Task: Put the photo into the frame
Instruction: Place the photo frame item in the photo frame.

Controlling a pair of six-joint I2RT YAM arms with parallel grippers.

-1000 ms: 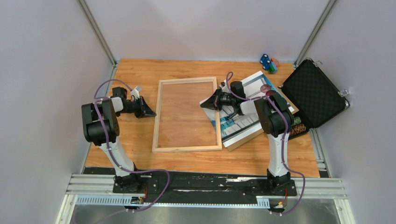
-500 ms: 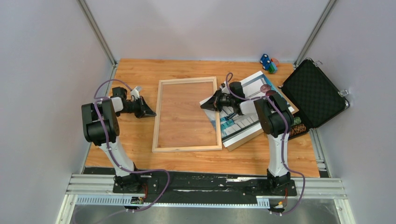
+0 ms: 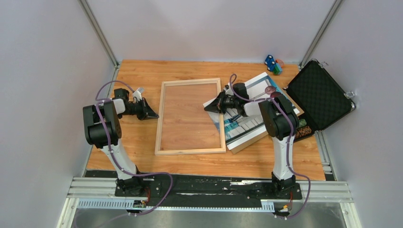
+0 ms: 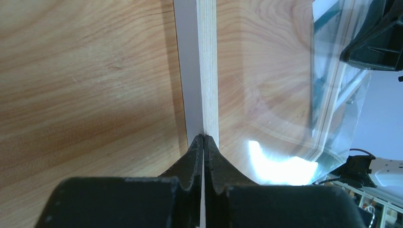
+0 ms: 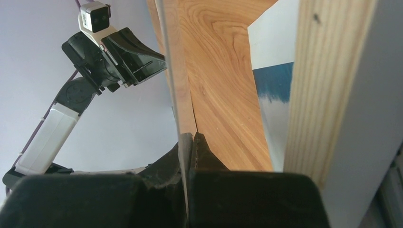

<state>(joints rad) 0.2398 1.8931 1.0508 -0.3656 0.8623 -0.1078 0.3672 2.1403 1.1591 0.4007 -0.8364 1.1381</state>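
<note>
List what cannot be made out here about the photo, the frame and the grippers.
Top view: the right arm covers the middle of the photo; its image is too small to read.
Right wrist view: the thin sheet in the shut right gripper shows only its edge; its kind is unclear.
Left wrist view: the left gripper is shut at the frame rail; contact uncertain.
</note>
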